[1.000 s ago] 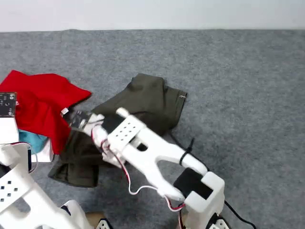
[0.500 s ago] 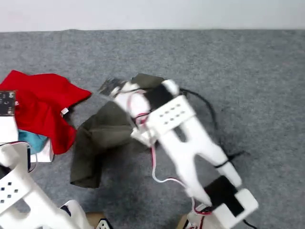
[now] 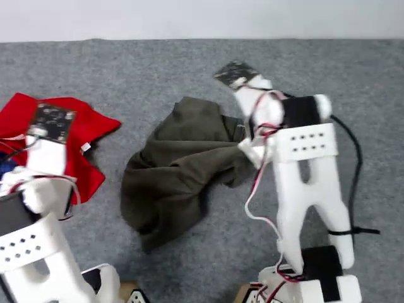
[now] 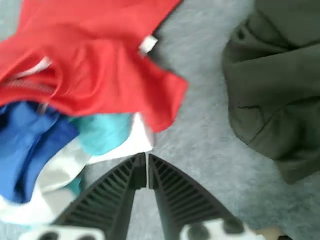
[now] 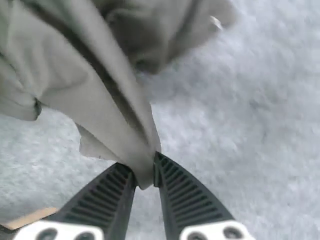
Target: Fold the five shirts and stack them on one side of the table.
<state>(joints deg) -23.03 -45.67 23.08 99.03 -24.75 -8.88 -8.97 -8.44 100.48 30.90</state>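
Blue shirt [image 4: 30, 145] partly beneath red shirt [image 4: 100, 65]

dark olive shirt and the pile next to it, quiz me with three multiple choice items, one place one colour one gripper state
1. Where does the crumpled dark olive fabric shirt lie on the grey felt table?
A) mid-table, beside the pile
B) under the pile
C) hanging off the far edge
2. What colour is the shirt topping the shirt pile near the left gripper?
A) yellow
B) red
C) black
3. The right gripper is:
A) open, empty
B) shut on nothing
C) shut on that shirt
Answers: 1 A, bare table separates it from the pile; 2 B, the red shirt lies over the rest; 3 C, olive cloth is pinched between its fingers.
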